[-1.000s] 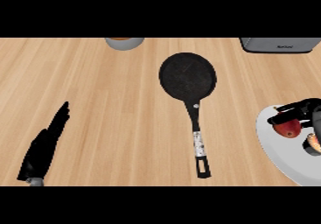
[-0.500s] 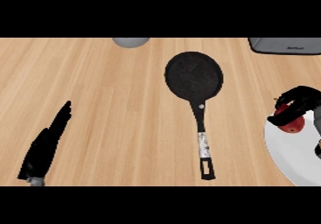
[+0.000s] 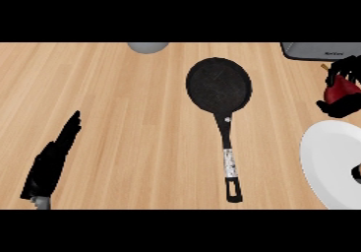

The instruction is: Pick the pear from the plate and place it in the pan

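Note:
My right hand (image 3: pixel 348 103) is at the right edge of the head view, its fingers curled round a dark red pear (image 3: pixel 340 90) with a brown stem. Hand and pear are lifted off the white plate (image 3: pixel 329 162), which lies below them at the lower right. The black pan (image 3: pixel 218 84) lies in the middle of the wooden counter, its handle pointing toward me, well to the left of the pear. At the lower left my left hand (image 3: pixel 53 160) rests open, fingers straight.
A grey round object (image 3: pixel 147 47) sits at the counter's far edge, left of the pan. A grey appliance (image 3: pixel 322 49) stands at the far right corner, just behind my right hand. Something small (image 3: pixel 360 172) shows on the plate's right edge.
My right hand has lifted the pear off the plate and carried it away from me. The hand has moved off it, so the plate shows more fully. The left hand has stayed put.

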Robot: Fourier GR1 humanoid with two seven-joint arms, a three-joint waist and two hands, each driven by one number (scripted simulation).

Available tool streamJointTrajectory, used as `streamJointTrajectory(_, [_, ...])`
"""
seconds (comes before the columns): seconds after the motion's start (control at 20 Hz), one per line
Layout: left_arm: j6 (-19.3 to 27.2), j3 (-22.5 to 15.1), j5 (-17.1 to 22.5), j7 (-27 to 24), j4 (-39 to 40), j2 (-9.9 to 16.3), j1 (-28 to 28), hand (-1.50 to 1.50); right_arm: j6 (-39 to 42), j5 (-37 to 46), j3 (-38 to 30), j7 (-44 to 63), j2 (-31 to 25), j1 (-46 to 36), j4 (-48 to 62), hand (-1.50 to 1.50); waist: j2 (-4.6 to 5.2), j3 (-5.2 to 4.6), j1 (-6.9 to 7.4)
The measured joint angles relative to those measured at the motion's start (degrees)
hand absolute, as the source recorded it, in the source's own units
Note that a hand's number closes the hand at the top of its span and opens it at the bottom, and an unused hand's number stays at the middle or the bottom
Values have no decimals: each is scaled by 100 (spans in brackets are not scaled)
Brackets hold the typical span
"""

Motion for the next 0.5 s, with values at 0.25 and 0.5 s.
streamJointTrajectory(0.25, [-28,5,-9,45,71,-19,-73,0,-935,274,-199,-1299,177,-406,308,150,3,-13,-6])
streamJointTrajectory(0.5, [-34,-16,-77,-12,61,-62,0,0,-1139,324,-328,-1905,800,-1160,1037,150,-11,-24,-13])
